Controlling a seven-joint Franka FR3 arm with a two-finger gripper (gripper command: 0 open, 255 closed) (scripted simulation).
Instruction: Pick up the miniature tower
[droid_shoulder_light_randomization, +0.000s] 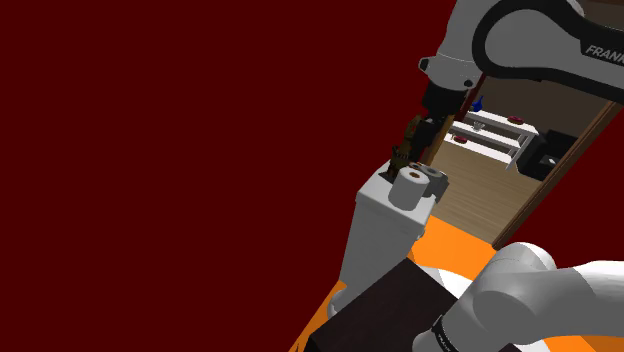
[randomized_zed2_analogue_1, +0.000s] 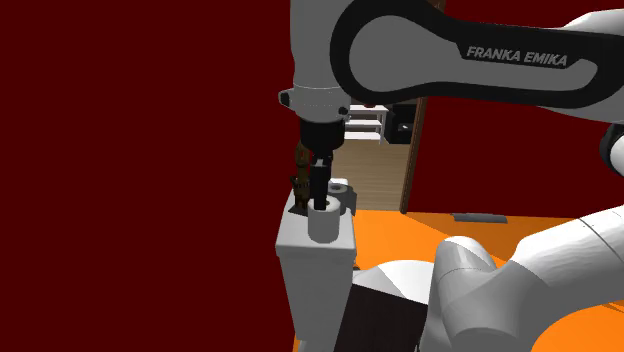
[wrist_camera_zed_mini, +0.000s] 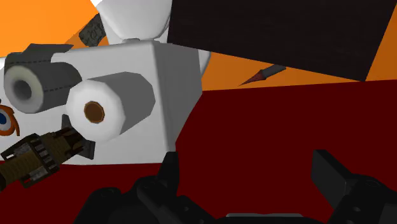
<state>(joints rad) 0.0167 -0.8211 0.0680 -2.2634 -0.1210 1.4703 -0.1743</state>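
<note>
Hanging from the arm (randomized_zed2_analogue_1: 450, 60) over the white box (randomized_zed2_analogue_1: 315, 270), the gripper (wrist_camera_zed_mini: 248, 168) points down and is wide open: the wrist view has its two fingers well apart, with nothing between them but the dark red wall (droid_shoulder_light_randomization: 180, 150). Tower (randomized_zed2_analogue_1: 300, 172): brown, upright on the box top, at the edge next to the wall. The second exterior view puts the fingers just beside the tower, toward that view's right, above a white roll (randomized_zed2_analogue_1: 325, 222); whether a finger touches the tower cannot be told there. The wrist view adds what that view lacks: the tower sits outside the gap, off beyond one finger, not clasped. It also shows the white roll end-on with a brown core, and a grey roll (wrist_camera_zed_mini: 38, 79) lying next to it. The shoulder view has both rolls on the box top, the grey one behind, and the tower on the wall side of them. Orange floor (randomized_zed2_analogue_1: 560, 260) around the box. Dark box (droid_shoulder_light_randomization: 385, 305) close by the white one in the shoulder and wrist views. A thin dark pointed object (wrist_camera_zed_mini: 264, 73) lies on the floor in the wrist view. Shelves (droid_shoulder_light_randomization: 490, 135) show through a doorway past the arm.
</note>
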